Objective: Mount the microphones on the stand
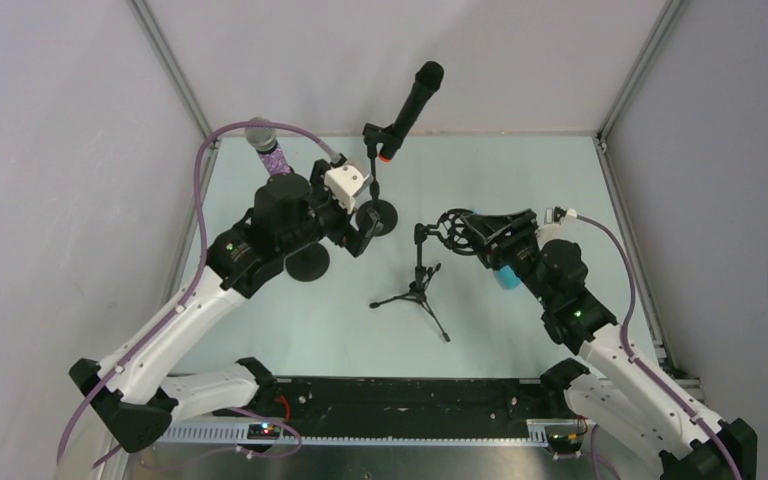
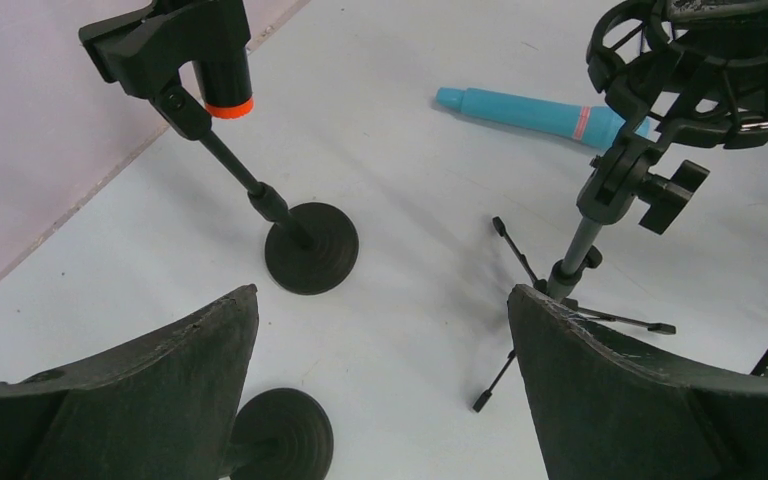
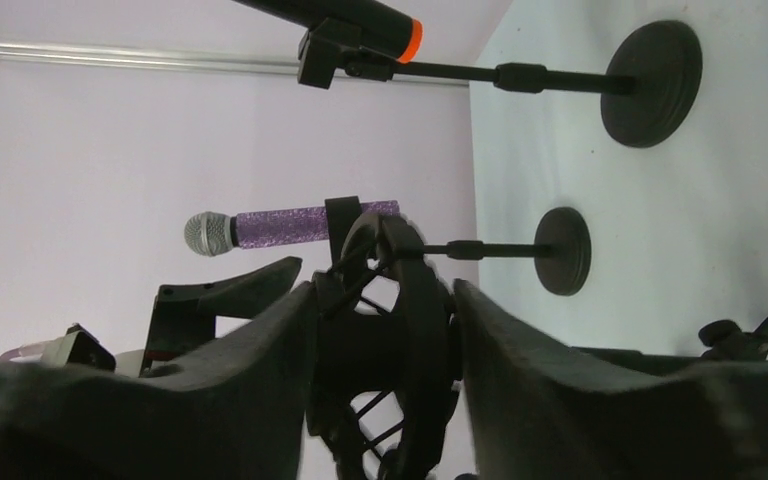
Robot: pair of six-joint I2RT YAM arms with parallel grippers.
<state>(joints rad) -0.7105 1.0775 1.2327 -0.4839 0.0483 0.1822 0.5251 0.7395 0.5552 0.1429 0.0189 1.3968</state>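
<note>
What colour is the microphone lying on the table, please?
The microphone is teal; left wrist view.

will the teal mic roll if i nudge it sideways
Probably: the teal mic lies on its side on the smooth table, and its body looks round. It seems to taper, so it'd likely roll in a curve. Looks rigid, unlikely to flex.

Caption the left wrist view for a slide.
Black orange-tipped microphone clipped in disc-based stand; teal microphone lies beyond black tripod stand.

Tripod stand (image 2: 580,245) right; round base (image 2: 312,248) left — gap between
</note>
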